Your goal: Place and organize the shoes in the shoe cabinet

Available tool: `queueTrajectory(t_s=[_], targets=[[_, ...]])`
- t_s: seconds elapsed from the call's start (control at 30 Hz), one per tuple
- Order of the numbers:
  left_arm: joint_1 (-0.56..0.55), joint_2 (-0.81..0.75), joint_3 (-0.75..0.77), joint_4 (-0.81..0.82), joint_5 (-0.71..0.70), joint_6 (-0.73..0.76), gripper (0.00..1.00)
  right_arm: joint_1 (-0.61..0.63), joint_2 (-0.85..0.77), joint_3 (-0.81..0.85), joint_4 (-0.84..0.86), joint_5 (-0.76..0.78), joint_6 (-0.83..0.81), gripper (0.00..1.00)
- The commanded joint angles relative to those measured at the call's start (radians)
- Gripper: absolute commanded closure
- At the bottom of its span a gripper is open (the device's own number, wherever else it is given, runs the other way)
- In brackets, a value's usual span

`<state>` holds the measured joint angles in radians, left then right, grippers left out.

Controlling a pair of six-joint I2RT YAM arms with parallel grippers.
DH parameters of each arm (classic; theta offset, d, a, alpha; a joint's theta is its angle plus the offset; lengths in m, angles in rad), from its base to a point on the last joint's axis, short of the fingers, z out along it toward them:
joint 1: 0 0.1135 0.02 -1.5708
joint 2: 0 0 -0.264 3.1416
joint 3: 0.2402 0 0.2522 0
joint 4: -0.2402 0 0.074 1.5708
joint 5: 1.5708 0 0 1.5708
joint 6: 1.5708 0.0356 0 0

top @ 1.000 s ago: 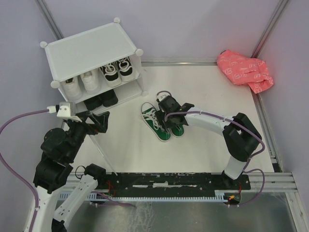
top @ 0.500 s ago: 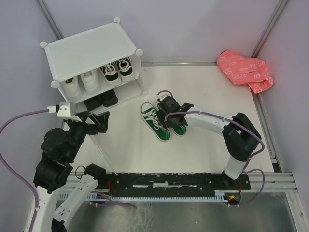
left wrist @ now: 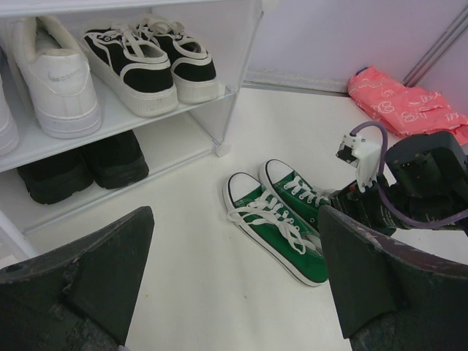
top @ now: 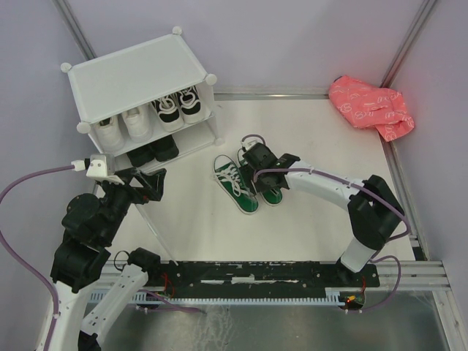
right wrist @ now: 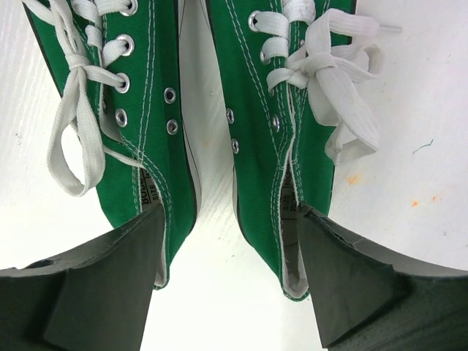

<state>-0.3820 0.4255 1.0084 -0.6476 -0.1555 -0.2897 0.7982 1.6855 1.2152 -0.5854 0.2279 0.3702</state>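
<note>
A white, translucent shoe cabinet (top: 139,80) has white corner knobs. On its upper shelf are white sneakers (top: 124,126) and black sneakers (top: 179,107) with white soles, white laces and a thin white curved line along the side. On its lower shelf are plain black shoes (top: 153,151). To the right of the cabinet, on the white table (top: 314,139), lie green canvas sneakers (top: 235,184) with white toe caps, white laces, white stitching and silver eyelets. Far right of the cabinet sits a coral-pink bundle (top: 369,106) with a pale pink print.

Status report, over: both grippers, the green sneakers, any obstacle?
Left gripper open, empty, near shoe cabinet. Right gripper open over heels of green sneakers, not gripping. Pair outside cabinet, side by side. No obstacle seen toward cabinet.
</note>
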Motion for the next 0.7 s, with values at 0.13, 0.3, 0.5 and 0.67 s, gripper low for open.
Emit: queueTrajectory(t_s=[0.13,0.3,0.5,0.67], targets=[[-0.001,0.035,-0.024,-0.104,-0.007,-0.023,0.01,-0.002,0.015,0.007,0.032,0.010,0.001,0.19],[-0.001,0.032,-0.021,-0.108,-0.009,-0.023,0.01,-0.002,0.073,0.022,0.067,0.000,0.001,0.19],[-0.001,0.033,-0.012,-0.121,-0.018,-0.016,0.01,-0.002,0.121,0.014,0.101,-0.029,0.015,0.20],[-0.001,0.031,-0.011,-0.125,-0.021,-0.014,0.01,-0.001,0.141,-0.022,0.121,0.012,0.021,0.24]])
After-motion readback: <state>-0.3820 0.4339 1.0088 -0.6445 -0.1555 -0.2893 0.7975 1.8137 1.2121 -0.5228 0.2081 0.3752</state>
